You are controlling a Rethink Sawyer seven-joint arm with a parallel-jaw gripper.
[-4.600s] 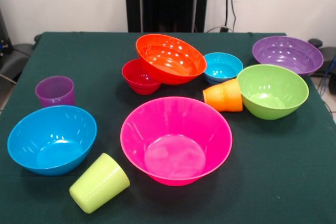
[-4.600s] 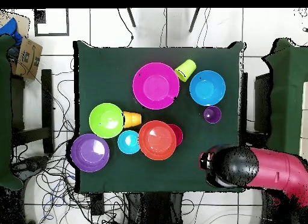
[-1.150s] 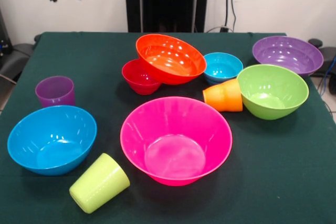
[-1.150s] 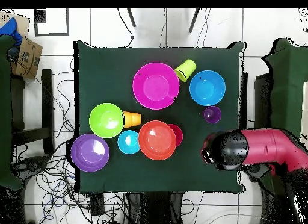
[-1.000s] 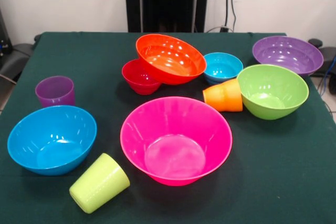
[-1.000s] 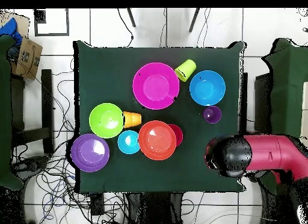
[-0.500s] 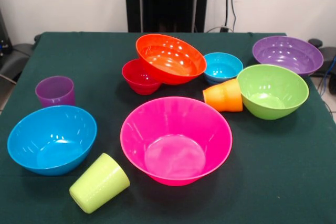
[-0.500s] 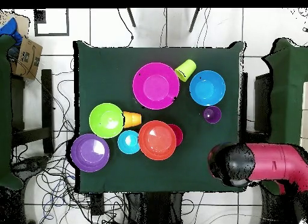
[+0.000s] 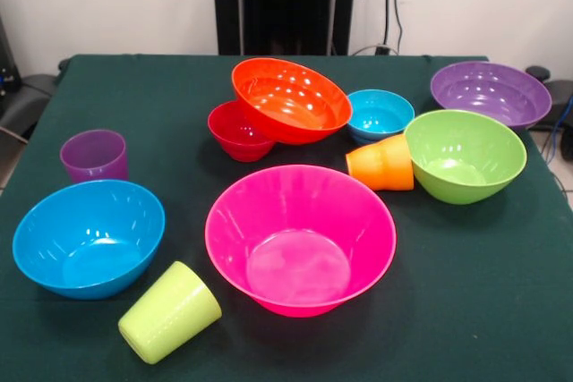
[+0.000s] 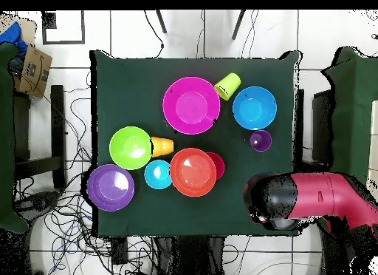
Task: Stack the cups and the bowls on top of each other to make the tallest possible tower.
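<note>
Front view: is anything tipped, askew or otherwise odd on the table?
Yes. The glossy orange bowl leans tilted on the small red bowl; the ridged orange cup and lime green cup lie on their sides.

A: What colours were the big bowls?
B: Pink [image 9: 301, 237], orange [image 9: 291, 100], blue [image 9: 89, 237], lime green [image 9: 464, 155] and purple [image 9: 490, 93], all on a dark green table [image 9: 501, 292].
A: And the small ones?
B: Red bowl [image 9: 235, 131], light blue bowl [image 9: 380, 114]; cups were lime [image 9: 169, 312], orange [image 9: 381, 164] and purple [image 9: 94, 156].
A: The arm [image 10: 314, 198]?
B: Red and black.
</note>
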